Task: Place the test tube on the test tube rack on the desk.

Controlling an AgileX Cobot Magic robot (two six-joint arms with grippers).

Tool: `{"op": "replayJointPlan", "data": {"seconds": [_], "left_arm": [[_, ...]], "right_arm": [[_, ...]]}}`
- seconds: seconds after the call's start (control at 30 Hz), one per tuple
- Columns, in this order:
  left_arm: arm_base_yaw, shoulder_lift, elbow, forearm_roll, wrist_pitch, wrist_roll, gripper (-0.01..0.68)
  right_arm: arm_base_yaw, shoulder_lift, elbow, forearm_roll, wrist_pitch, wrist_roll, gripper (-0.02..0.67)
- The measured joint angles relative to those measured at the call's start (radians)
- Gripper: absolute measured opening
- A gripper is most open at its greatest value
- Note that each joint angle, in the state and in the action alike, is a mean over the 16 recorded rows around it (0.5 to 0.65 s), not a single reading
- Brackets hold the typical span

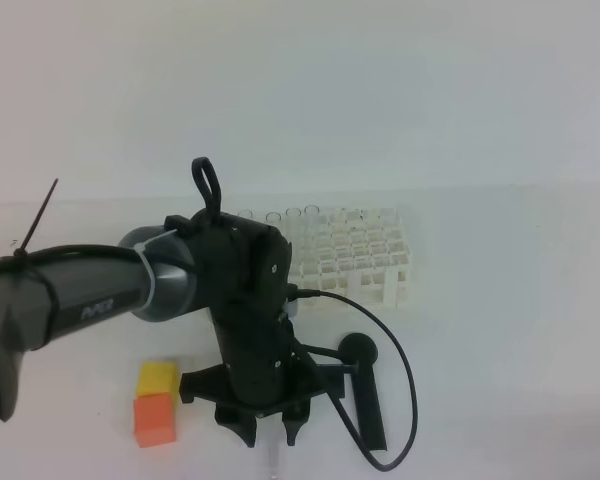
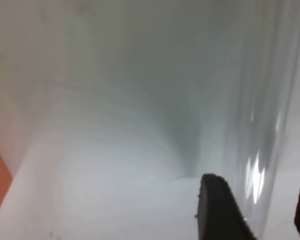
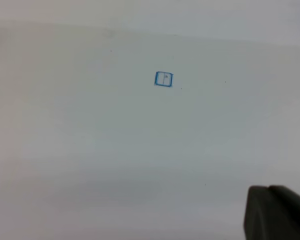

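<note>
- Desk (image 1: 500, 330): white, matt, everything's set on it.
- L arm (image 1: 80, 295) is seen reaching in from left edge, wrist bent down near front edge of desk.
- Rack (image 1: 355, 262): white lattice, set behind L wrist, clear tubes stood along back row.
- L gripper (image 1: 271, 430): jaws spread wide, tips pointed down just above desk; nothing seen clamped.
- Tube (image 2: 262, 165): seen in L wrist view between the two fingers (image 2: 217, 210), clear wall w/ glare; contact w/ either finger can't be told.
- Black stick (image 1: 365, 390) is lying just right of L gripper, round head toward rack.
- Yellow block (image 1: 158, 378) and orange block (image 1: 153, 418) are sat touching, left of gripper.
- R gripper (image 3: 277, 212): only a dark corner is seen in R wrist view; closed, holding nothing.
- Small blue square mark (image 3: 163, 79) on desk, in front of R gripper.
</note>
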Motion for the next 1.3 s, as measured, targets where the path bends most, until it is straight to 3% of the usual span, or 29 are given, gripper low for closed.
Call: {"op": "replayJointPlan", "data": {"seconds": [0.5, 1.03, 1.3], "left_arm": [[0.000, 0.044, -0.007, -0.030, 0.011, 0.014, 0.313], [0.000, 0.054, -0.014, -0.033, 0.045, 0.094, 0.129], [0.000, -0.053, -0.012, 0.016, 0.029, 0.168, 0.112]], "right_arm": [[0.000, 0.000, 0.000, 0.000, 0.000, 0.000, -0.001], [0.000, 0.000, 0.000, 0.000, 0.000, 0.000, -0.001], [0.000, 0.000, 0.000, 0.000, 0.000, 0.000, -0.001]]}}
